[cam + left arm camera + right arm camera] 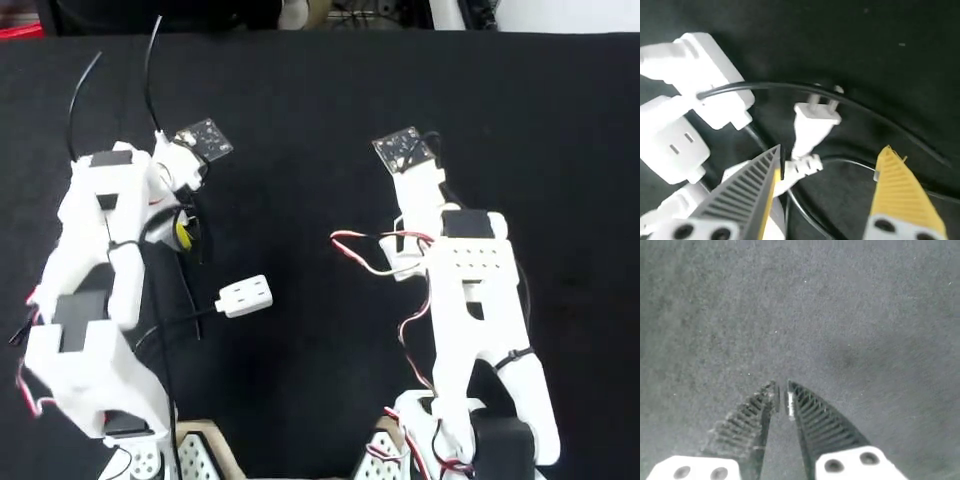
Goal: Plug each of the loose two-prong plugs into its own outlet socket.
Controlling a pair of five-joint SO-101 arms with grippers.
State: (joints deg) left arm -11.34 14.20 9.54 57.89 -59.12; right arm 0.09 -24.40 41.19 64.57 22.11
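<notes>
A white two-prong plug [812, 124] lies on the black cloth with its prongs pointing away from my left gripper [832, 150]. That gripper is open, its grey finger [747, 192] and yellow finger [900, 185] standing either side of the plug's cord end without touching it. Beside the plug lie white outlet blocks [715, 80], one showing two slots [672, 142]. In the high view the left gripper [183, 232] hangs under the left arm, near a white outlet strip [245, 296]. My right gripper [781, 390] is shut on nothing above bare cloth.
A thin black cable [875, 117] passes over the plug's prongs, and black cords [150, 75] trail away from the left arm. Red and white wires [360, 252] loop beside the right arm. The table [320, 90] is covered in black cloth.
</notes>
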